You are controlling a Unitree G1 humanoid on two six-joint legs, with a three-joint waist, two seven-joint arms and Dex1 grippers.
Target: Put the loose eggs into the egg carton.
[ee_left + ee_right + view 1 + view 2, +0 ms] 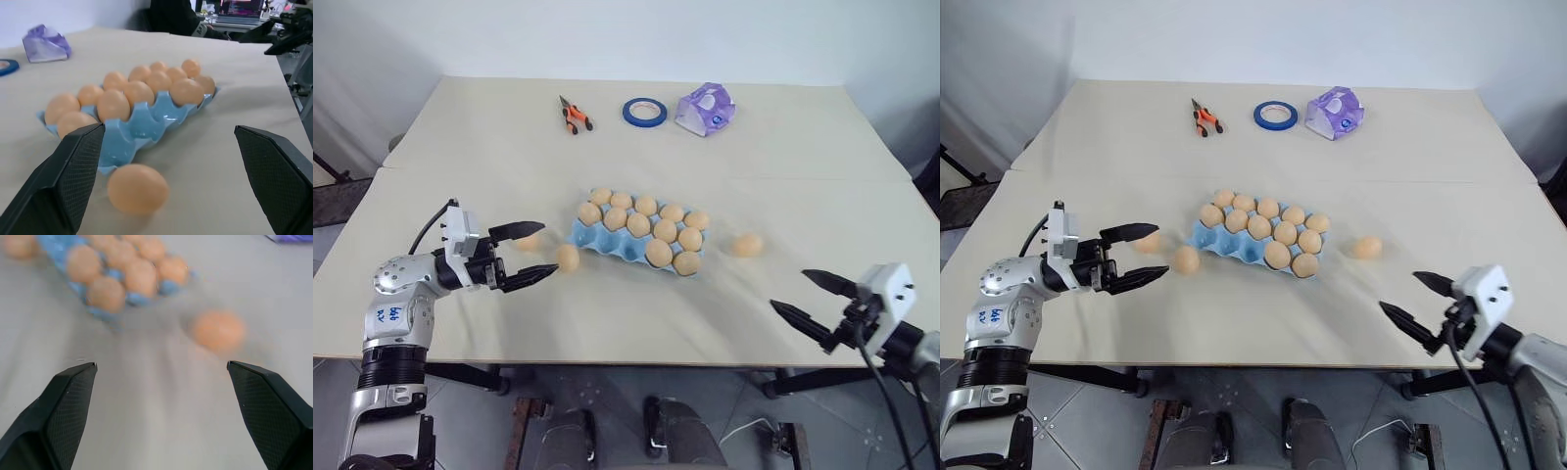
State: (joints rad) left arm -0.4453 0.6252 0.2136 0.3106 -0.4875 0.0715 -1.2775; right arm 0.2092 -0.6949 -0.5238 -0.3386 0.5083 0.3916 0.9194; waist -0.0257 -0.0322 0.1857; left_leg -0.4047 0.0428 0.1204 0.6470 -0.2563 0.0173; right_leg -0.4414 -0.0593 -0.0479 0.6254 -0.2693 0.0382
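Left eye view shows the egg carton (636,238) mid-table with twelve eggs seated, as best I can count; three cups at its near left end look bare. Three loose eggs remain on the table (489,137): one (568,258) touching or just beside the carton's left end, a second (528,241) further left, partly hidden behind a finger, and a third (747,245) well apart on the carton's right side. So most of the job looks done, with these three left, and the free cups can take them all.

Both arms are held low over the near edge of the table. The left gripper (523,257) points level toward the carton, jaws spread wide and empty, the nearest loose egg just ahead of its fingertips. The right gripper (811,298) is tipped slightly down, also fully spread and holding nothing, aimed toward the right-hand egg but well short of it.
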